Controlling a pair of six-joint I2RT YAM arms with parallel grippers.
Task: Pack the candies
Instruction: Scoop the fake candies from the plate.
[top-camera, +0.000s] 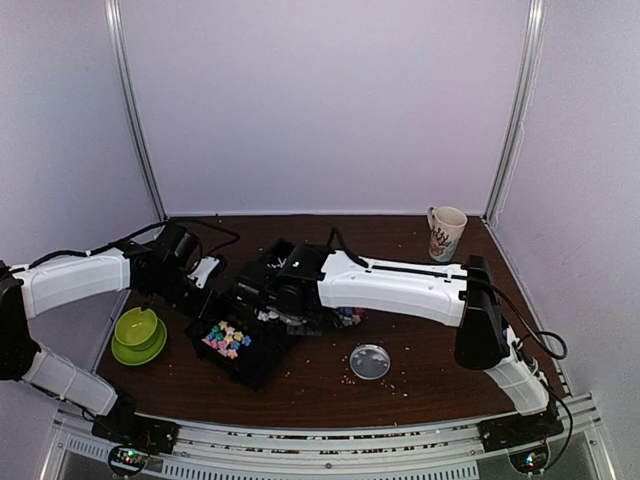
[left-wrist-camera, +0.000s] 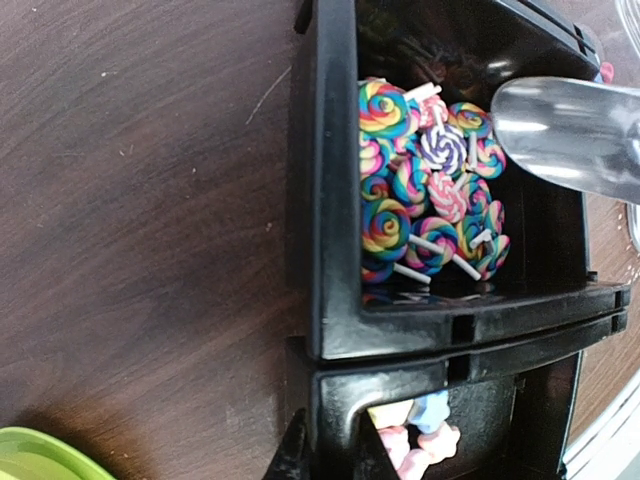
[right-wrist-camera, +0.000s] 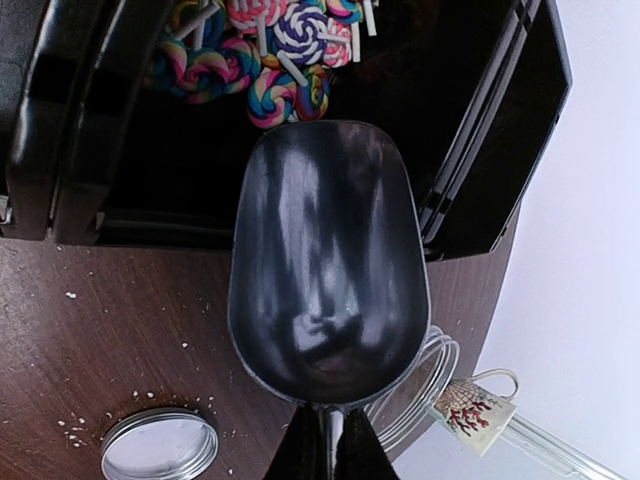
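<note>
Swirl lollipops (left-wrist-camera: 430, 200) with white sticks lie heaped in one compartment of a black tray (left-wrist-camera: 335, 190); they also show in the right wrist view (right-wrist-camera: 260, 55). Pastel candies (top-camera: 228, 340) fill a nearer black compartment, and show in the left wrist view (left-wrist-camera: 415, 440). My left gripper (left-wrist-camera: 335, 458) is shut on the wall of that black tray. My right gripper (right-wrist-camera: 326, 448) is shut on the handle of a metal scoop (right-wrist-camera: 325, 260). The scoop is empty and hangs over the lollipop compartment, its tip beside the lollipops. It also shows in the left wrist view (left-wrist-camera: 570, 130).
A green bowl (top-camera: 138, 335) sits left of the trays. A round metal lid (top-camera: 370, 361) lies front right among pale crumbs. A patterned mug (top-camera: 446, 232) stands at the back right. More candies (top-camera: 348, 316) show under my right arm.
</note>
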